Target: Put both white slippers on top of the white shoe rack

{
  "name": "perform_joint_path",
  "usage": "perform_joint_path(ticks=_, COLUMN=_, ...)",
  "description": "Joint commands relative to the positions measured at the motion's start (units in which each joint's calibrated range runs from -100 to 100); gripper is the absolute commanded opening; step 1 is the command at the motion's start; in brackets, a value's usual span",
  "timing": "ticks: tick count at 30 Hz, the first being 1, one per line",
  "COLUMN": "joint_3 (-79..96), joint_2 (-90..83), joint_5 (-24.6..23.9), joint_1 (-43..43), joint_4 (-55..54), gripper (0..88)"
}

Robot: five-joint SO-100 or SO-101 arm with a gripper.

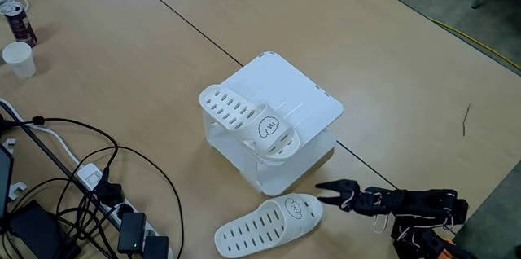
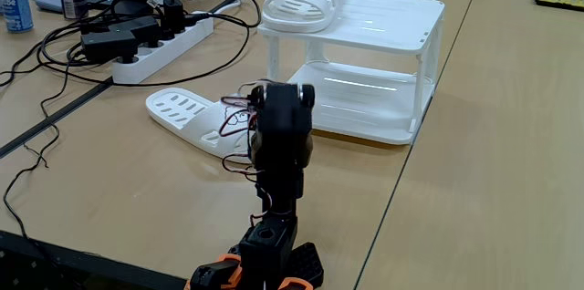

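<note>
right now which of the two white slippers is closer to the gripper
The white slipper lying on the table, just below the white shoe rack in a fixed view. The gripper points at its toe; the other slipper sits atop the rack.

Arm stretched low; gripper (image 1: 324,191) slightly parted, holding nothing.

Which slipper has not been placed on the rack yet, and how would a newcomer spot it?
Find the white shoe rack mid-table. Below its near corner in a fixed view, the second slipper lies flat on the wooden table, beside the gripper. Its twin sits on the rack's top panel.
</note>
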Motion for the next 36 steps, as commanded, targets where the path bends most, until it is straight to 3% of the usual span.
perform_joint_path(ticks=1, joint_3=-0.9, joint_2=4.8, joint_5=0.4, joint_1=-1.1, joint_4=-5.9, gripper=19.7)
perform_joint_path(ticks=24, joint_3=-13.0, joint_2=21.7, joint_5=0.4, joint_1=-1.3, joint_4=-9.7, gripper=19.7)
perform_joint_path(ticks=36, joint_3=-21.3, joint_2=29.5, joint_5=0.4, joint_1=-5.3, joint_4=-9.8, gripper=19.7)
